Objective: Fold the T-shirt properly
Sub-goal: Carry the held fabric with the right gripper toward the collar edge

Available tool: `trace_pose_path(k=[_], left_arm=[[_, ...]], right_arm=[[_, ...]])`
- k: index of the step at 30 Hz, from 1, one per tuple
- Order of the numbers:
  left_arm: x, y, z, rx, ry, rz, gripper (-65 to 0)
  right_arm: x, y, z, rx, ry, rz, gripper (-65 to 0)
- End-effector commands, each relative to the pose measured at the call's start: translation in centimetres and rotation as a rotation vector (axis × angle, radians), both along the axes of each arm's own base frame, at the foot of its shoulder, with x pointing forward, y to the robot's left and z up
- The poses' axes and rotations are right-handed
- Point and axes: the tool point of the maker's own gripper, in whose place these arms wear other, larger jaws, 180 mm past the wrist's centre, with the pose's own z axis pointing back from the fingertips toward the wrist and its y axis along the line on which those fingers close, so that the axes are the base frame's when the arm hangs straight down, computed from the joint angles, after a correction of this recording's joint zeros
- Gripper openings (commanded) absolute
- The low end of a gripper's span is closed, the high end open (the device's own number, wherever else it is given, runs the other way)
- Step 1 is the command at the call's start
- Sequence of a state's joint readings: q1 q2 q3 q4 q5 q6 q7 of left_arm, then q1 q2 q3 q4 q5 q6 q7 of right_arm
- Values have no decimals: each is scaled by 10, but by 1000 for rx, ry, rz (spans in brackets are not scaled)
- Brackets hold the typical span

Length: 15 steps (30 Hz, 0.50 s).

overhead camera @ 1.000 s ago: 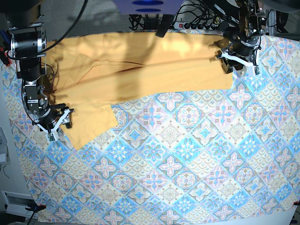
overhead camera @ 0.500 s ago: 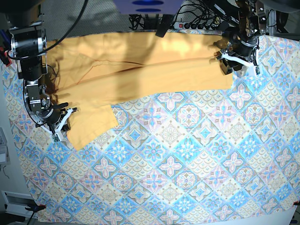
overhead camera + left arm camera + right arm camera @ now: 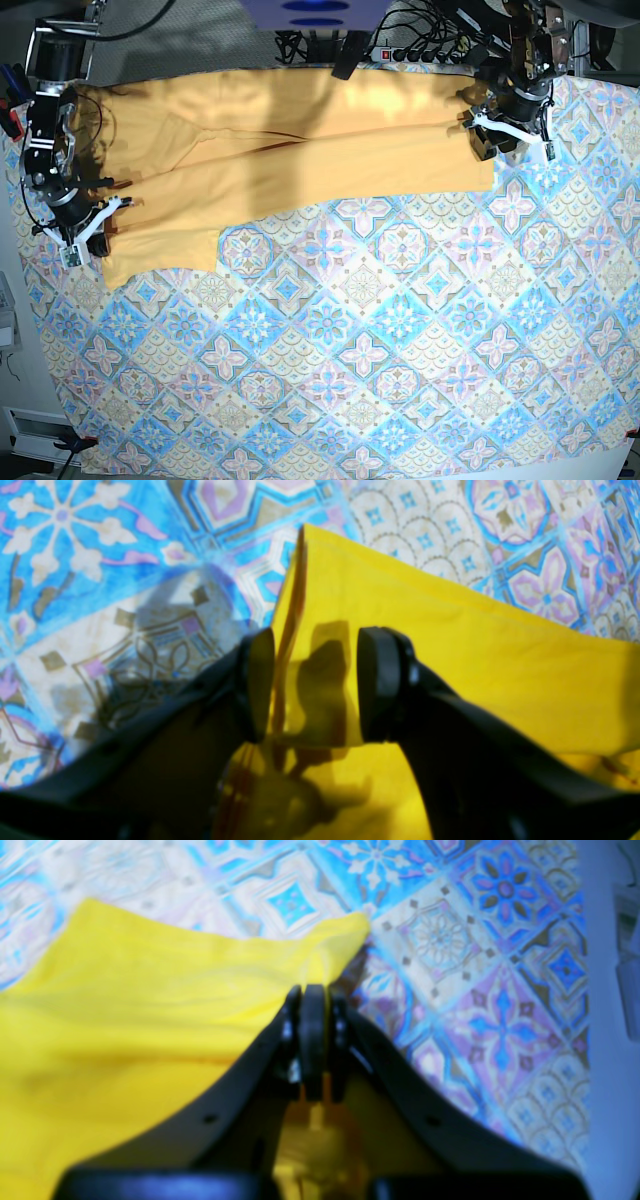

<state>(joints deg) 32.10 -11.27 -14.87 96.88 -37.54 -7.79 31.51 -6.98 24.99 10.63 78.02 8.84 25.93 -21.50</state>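
The pale orange-yellow T-shirt [image 3: 300, 150] lies stretched sideways along the far part of the table. In the base view my right gripper [image 3: 92, 232] is at the shirt's left end. The right wrist view shows this gripper [image 3: 314, 990] shut, with the T-shirt [image 3: 150, 1005] pinched at its tips just behind a fabric corner. My left gripper [image 3: 506, 143] is at the shirt's right end. In the left wrist view it [image 3: 317, 685] stands open, its fingers [image 3: 260, 685] astride the raised edge of the T-shirt [image 3: 450, 645].
A blue-and-pink tile-patterned tablecloth [image 3: 380, 330] covers the table. Cables and a power strip [image 3: 420, 45] lie behind the far edge. The table's left edge runs close beside my right arm.
My right gripper has shut on the shirt's lower-left flap and moved left and back, dragging the flap with it. The left gripper has stayed in place.
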Motion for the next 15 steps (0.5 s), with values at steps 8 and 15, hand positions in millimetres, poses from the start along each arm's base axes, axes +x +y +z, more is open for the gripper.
trace_pose_path(k=[8,15], left_arm=[[10,3,9,11,-43,-2,-383],[11,3,10,11,-45,-2,-383]], right_arm=[[-49,-6,33,-95,-22,34,-649],[-83,3,38,-124,10,74,-649]])
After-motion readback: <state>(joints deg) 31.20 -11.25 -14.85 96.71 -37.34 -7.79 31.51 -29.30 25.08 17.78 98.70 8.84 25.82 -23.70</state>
